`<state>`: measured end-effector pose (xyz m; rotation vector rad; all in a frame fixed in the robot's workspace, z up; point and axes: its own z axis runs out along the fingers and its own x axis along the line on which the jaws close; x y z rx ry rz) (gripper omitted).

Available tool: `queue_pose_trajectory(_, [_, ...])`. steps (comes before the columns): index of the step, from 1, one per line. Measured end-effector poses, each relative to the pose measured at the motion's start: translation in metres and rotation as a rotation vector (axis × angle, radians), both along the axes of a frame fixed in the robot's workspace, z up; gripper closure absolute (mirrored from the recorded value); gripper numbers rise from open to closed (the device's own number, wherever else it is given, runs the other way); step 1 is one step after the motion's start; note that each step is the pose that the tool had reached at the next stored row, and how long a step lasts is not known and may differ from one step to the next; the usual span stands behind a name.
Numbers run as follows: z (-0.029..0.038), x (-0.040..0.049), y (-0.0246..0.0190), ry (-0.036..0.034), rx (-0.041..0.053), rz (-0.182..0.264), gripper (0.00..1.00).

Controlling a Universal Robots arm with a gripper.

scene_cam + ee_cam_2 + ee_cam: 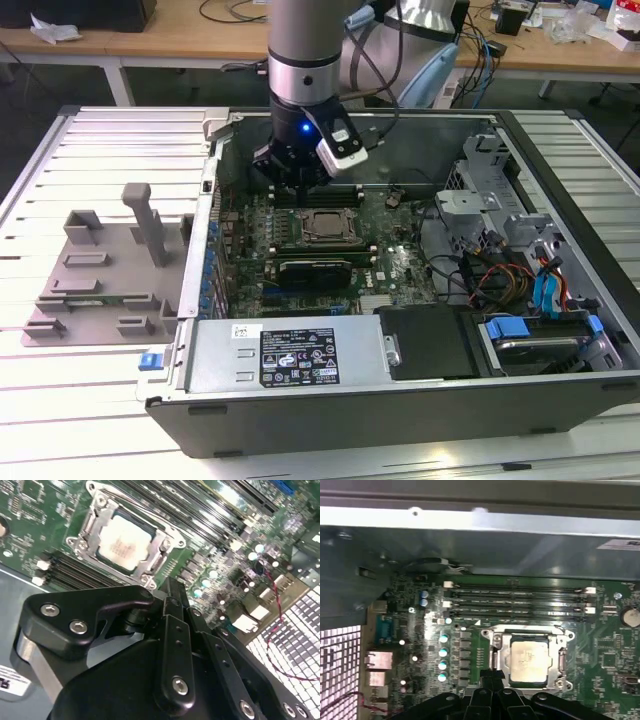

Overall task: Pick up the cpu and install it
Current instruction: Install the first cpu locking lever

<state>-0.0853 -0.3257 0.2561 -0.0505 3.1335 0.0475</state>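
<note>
Exterior view first: you have an open computer case (420,390) lying on a white slatted table (60,400), with wooden desks (180,35) behind and a grey fixture tray (100,270) right beside the case. Your arm's body hides the fingertips there, but both wrist views show the gripper (170,592) with its black linkages, and it is shut; nothing visible is held. The cpu (125,541) sits in its socket frame (167,535) on the green motherboard (610,655), just beyond the gripper's tip and apart from it, memory slots (520,600) farther on.
</note>
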Motion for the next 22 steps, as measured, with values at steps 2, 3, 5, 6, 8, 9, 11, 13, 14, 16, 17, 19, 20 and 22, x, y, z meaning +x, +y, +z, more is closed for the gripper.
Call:
queue_pose_trajectory(2, [0.0000, -0.0055, 0.0001, 0.0000, 0.0001, 0.000, 0.89])
queue_pose_trajectory(3, [0.0000, -0.0088, 0.0002, -0.0001, 0.0001, 0.000, 0.89])
queue_pose_trajectory(5, [0.0000, -0.0148, 0.0003, 0.0000, 0.0001, 0.000, 0.89])
queue_pose_trajectory(6, [-0.0001, -0.0167, 0.0005, -0.0001, 0.0002, 0.000, 0.89])
queue_pose_trajectory(8, [0.0048, -0.0168, 0.0006, 0.0000, -0.0001, 0.000, 0.89])
queue_pose_trajectory(9, [0.0101, -0.0168, 0.0006, -0.0001, -0.0008, 0.000, 0.89])
queue_pose_trajectory(11, [0.0186, -0.0168, 0.0006, -0.0001, -0.0032, 0.000, 0.89])
queue_pose_trajectory(13, [0.0193, -0.0168, 0.0006, -0.0002, -0.0031, 0.000, 0.89])
queue_pose_trajectory(14, [0.0193, -0.0174, 0.0007, -0.0002, -0.0032, -0.001, 0.89])
queue_pose_trajectory(16, [0.0180, -0.0247, 0.0009, 0.0000, -0.0027, 0.000, 0.89])
queue_pose_trajectory(17, [0.0171, -0.0280, 0.0009, -0.0002, -0.0006, 0.000, 0.89])
queue_pose_trajectory(19, [0.0156, -0.0341, 0.0009, -0.0011, 0.0215, 0.000, 0.89])
queue_pose_trajectory(20, [0.0155, -0.0348, 0.0009, -0.0017, 0.0390, 0.000, 0.89])
queue_pose_trajectory(22, [0.0150, -0.0361, 0.0009, -0.0037, 0.1170, 0.000, 0.89])
